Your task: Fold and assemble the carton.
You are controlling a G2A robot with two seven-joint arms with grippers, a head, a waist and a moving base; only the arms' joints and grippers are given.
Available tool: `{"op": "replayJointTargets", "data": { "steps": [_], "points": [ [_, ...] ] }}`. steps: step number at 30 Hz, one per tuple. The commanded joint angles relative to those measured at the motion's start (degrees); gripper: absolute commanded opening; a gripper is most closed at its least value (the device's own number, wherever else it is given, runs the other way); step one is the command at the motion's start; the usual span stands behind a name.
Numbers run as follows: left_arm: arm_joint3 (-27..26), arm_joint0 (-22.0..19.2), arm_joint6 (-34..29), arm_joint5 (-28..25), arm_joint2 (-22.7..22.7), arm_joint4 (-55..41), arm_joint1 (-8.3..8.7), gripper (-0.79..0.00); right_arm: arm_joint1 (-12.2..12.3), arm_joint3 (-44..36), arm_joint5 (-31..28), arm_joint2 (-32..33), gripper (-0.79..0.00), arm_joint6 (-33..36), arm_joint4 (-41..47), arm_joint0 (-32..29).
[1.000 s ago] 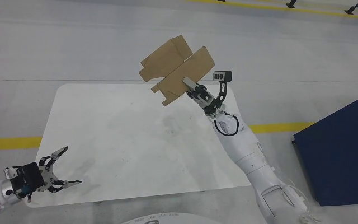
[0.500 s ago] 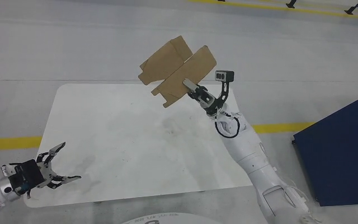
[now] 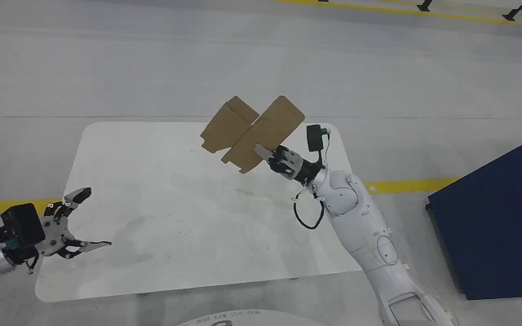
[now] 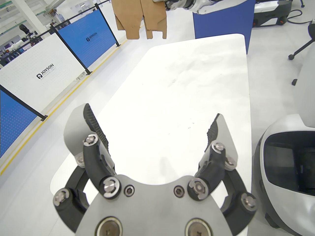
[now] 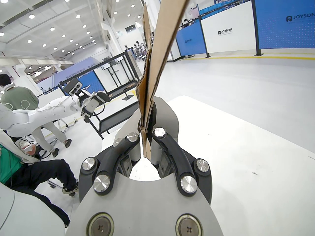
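A flat brown carton (image 3: 253, 134) hangs in the air over the far right part of the white table (image 3: 163, 204), its flaps pointing left and toward the table's near edge. My right gripper (image 3: 263, 153) is shut on the carton's near edge. In the right wrist view the folded cardboard (image 5: 157, 50) runs edge-on out of the pinched fingers (image 5: 162, 119). My left gripper (image 3: 80, 220) stands open with nothing in it at the table's near left corner. In the left wrist view the carton (image 4: 137, 6) hangs far off beyond the open fingers (image 4: 96, 126).
A dark blue panel (image 3: 485, 220) stands on the floor to the right of the table. Blue and white barriers (image 4: 61, 50) line the room's far side. The table top (image 4: 184, 87) is bare.
The right arm has turned its wrist and brought the carton lower and a little toward the table's middle. The left gripper has drifted left and slightly away from the front edge, still open.
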Motion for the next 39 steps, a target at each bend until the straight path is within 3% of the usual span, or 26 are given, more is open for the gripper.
{"op": "replayJointTargets", "data": {
  "steps": [1, 3, 6, 10, 17, 19, 22, 27, 33, 39],
  "points": [
    [0.0, 0.0, -0.02, -0.01, 0.0, -0.08, 0.0, 0.0, 0.0, 0.0, 0.0, 0.0, -0.785, -0.06, -0.04, -0.01],
    [-0.24, -0.01, -1.13, 1.47, 0.11, -0.54, -0.1, 0.0, 0.0, 0.0, 0.0, 0.0, -0.785, -0.06, -0.04, -0.01],
    [-4.13, 0.0, -4.71, 3.65, 0.87, -1.1, -0.26, 0.0, -0.04, -2.19, 1.35, -1.45, -0.785, 2.34, -9.13, 0.3],
    [-8.51, -0.66, -3.95, 0.72, 0.58, 0.99, 0.3, 0.0, -0.54, -4.18, 2.02, -6.57, -0.785, 5.33, -19.06, 1.75],
    [-12.44, -3.67, -3.79, -0.76, 2.1, 6.12, 2.82, 0.0, -1.26, -3.29, 1.6, -11.37, -0.785, 1.54, -30.3, 3.89],
    [-13.05, -5.12, -5.74, -0.76, 2.68, 6.21, 3.62, 0.0, -1.09, -3.06, 0.8, -10.81, -0.785, -0.22, -32.19, 3.52],
    [-15.63, -7.82, -14.31, -0.76, 3.33, 7.04, 4.21, 0.0, -0.6, -4.4, -0.73, -9.41, -0.785, -2.52, -36.33, 1.82],
    [-20.07, -11.21, -22.29, -0.76, 9.12, 2.54, 4.59, 0.0, 0.32, -9.68, -3.08, -7.35, -0.785, -6.6, -44.95, -2.65],
    [-16.68, -19.23, -36.24, -0.76, 18.81, -12.95, 5.1, 0.0, 0.97, -13.86, -1.34, -6.04, -0.785, -13.14, -53.48, -7.37],
    [-14.63, -29.41, -49.42, -0.76, 30.27, -23.3, 4.56, 0.0, 1.25, -13.99, 0.02, -5.75, -0.785, -16.45, -56.21, -8.71]
  ]
}}
